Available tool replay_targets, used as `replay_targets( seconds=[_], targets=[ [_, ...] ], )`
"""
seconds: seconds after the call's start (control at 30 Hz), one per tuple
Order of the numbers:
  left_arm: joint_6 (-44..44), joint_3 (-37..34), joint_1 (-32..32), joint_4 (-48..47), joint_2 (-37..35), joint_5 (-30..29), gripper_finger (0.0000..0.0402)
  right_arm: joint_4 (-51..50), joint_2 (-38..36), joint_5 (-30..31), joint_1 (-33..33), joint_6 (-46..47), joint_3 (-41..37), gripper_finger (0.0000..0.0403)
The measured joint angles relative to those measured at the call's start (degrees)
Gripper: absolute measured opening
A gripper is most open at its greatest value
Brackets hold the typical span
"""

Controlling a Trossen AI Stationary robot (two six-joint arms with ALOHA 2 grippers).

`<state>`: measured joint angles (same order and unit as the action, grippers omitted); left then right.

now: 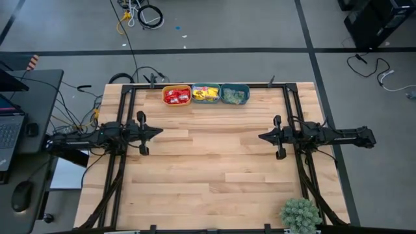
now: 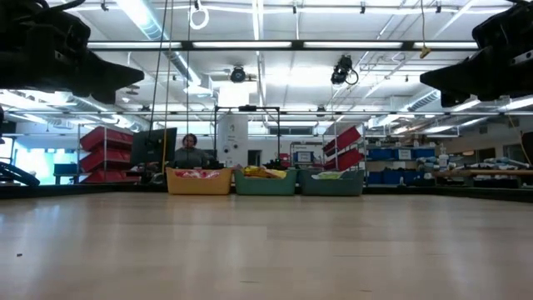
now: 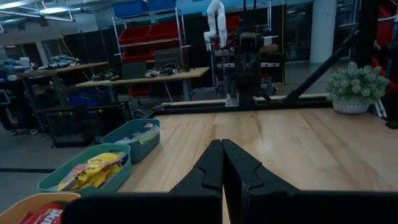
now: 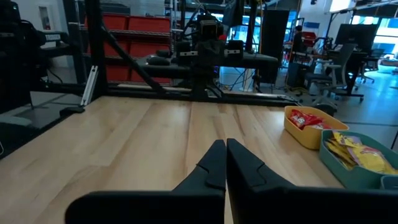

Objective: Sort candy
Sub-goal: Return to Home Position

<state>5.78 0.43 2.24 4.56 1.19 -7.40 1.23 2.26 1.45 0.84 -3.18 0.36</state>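
At the far middle edge of the table (image 1: 214,175), three bins stood in a row, set close side by side. The orange bin (image 4: 300,134) held the red candy (image 1: 176,97); the middle teal bin (image 4: 341,165) held the yellow candy (image 1: 205,95); the outer teal bin (image 3: 134,147) held the pale green candy (image 1: 234,96). No loose packet showed on the bare boards, so the sorting looked complete.

The left claw (image 1: 158,132) hung over the left side of the table, the right claw (image 1: 261,136) over the right side, tips pointing at each other and well apart. Each claw was closed tight, finger against finger, with nothing between them.

The step in hand appeared to be the retreat to rest. To do it well: keep each claw pinched closed and empty; hold it raised off the boards; draw each arm back along its own side; do not swing toward the far edge, where a knock would shift a bin or spill its contents. The right arm should also stay clear of the potted plant (image 1: 300,213) at the near right corner. Judged by their mirrored poses, little travel was left.
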Motion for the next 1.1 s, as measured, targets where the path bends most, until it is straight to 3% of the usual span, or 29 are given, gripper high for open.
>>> replay_targets(
  seconds=[1.1],
  targets=[
    [-0.04, 0.00, 0.00, 0.24, -0.02, 0.42, 0.0007, 0.00, 0.00, 0.00, 0.00, 0.00, 0.02, 0.0002]
  ],
)
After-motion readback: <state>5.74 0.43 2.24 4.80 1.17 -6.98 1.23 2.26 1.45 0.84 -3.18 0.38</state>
